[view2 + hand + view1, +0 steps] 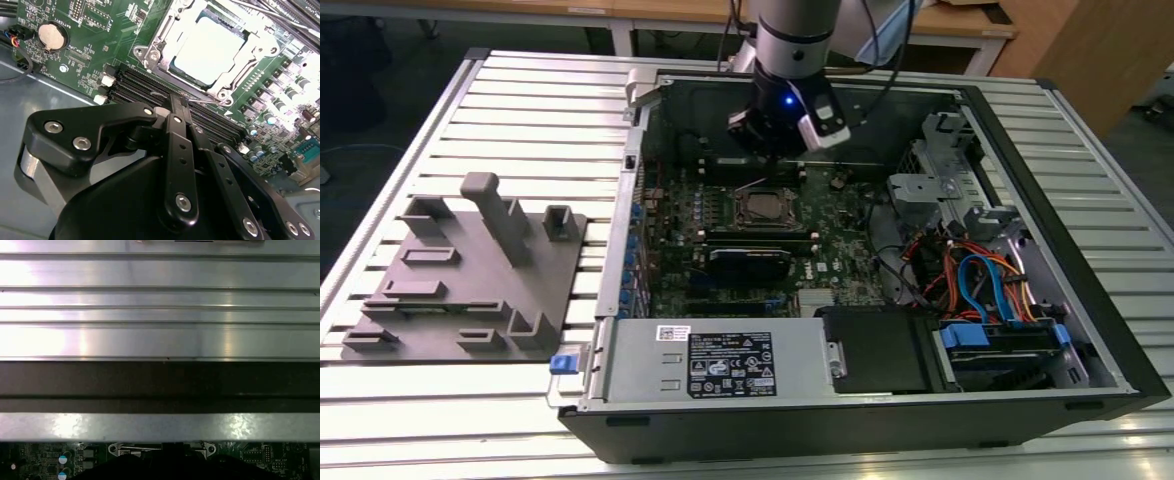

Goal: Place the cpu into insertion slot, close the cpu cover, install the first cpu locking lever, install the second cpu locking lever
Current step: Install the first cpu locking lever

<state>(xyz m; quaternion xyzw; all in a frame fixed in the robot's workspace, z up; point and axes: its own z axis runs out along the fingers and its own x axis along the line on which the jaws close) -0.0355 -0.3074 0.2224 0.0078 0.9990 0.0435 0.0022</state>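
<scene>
The cpu [210, 45] lies flat in the insertion slot [763, 207] on the green motherboard, its silvery top showing through the window of the cpu cover [165, 30]. The cover lies down over the chip. In the second wrist view my gripper [178, 101] is shut, its black fingertips right at a thin wire locking lever [205, 102] that runs along the socket's edge beside the black memory slots [145, 85]. In the exterior view the gripper [785, 150] hangs inside the open computer case, just behind the socket. The first wrist view catches the socket's edge [160, 447].
The case [1067, 260] lies open on a slatted aluminium table [520, 110]. A drive cage with coloured cables [987, 290] fills the exterior view's right. A grey fixture block [467, 270] stands on the table at its left. A coin battery [51, 36] sits on the board.
</scene>
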